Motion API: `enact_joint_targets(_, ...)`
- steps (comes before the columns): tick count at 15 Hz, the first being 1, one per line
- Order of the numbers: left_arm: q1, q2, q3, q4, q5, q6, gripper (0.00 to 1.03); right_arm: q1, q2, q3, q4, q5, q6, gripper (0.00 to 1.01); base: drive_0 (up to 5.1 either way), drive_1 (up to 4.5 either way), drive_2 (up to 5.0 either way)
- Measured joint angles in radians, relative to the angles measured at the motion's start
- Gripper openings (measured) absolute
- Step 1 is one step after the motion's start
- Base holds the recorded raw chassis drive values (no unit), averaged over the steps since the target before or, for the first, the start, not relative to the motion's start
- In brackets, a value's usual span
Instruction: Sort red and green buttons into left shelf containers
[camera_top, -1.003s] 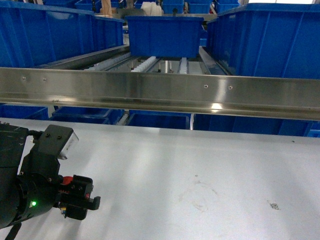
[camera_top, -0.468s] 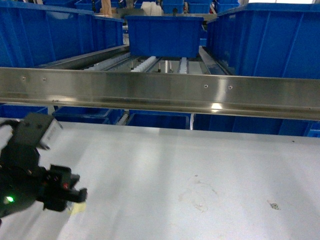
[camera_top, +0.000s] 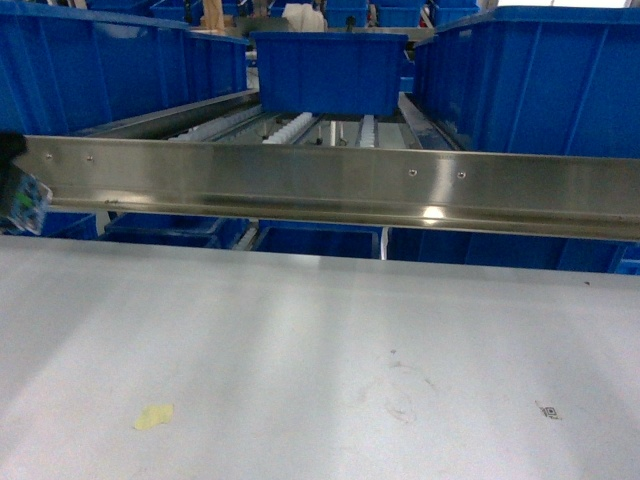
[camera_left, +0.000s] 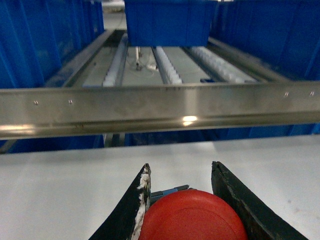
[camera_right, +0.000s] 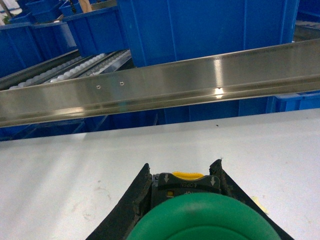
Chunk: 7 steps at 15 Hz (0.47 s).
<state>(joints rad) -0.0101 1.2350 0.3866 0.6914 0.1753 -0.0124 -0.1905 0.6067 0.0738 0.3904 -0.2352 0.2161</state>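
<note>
Above the table (camera_top: 320, 340) | left claw (camera_left: 180, 200) grips red button (camera_left: 192, 222) | right claw (camera_right: 182, 195) grips green button (camera_right: 202, 220)

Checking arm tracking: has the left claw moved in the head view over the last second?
Yes. It left the table's lower-left corner, going left and up; only a sliver shows beside the steel rail.

warehouse/factory picking station: roller-track flow rack (camera_top: 300, 128), steel rail (camera_top: 330, 185), rows of blue bins (camera_top: 330, 70), grey worktable (camera_top: 330, 360).
</note>
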Motion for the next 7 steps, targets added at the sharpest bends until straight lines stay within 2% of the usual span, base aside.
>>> enact_joint_targets(4, -0.042, -0.185, -0.031, -0.103, -0.018, -0.018, 0.31, 0.000, 0.000, 0.000, 0.000, 0.000, 0.000, 0.29, 0.0, 0.00, 0.0)
enact_joint_targets(6, -0.127, -0.402, -0.049, -0.251, -0.090, -0.066, 0.31, 0.000, 0.000, 0.000, 0.000, 0.000, 0.000, 0.29, 0.0, 0.00, 0.0)
enact_joint_targets(7, -0.147, -0.440, -0.050, -0.248, -0.090, -0.076, 0.31, 0.000, 0.000, 0.000, 0.000, 0.000, 0.000, 0.29, 0.0, 0.00, 0.0)
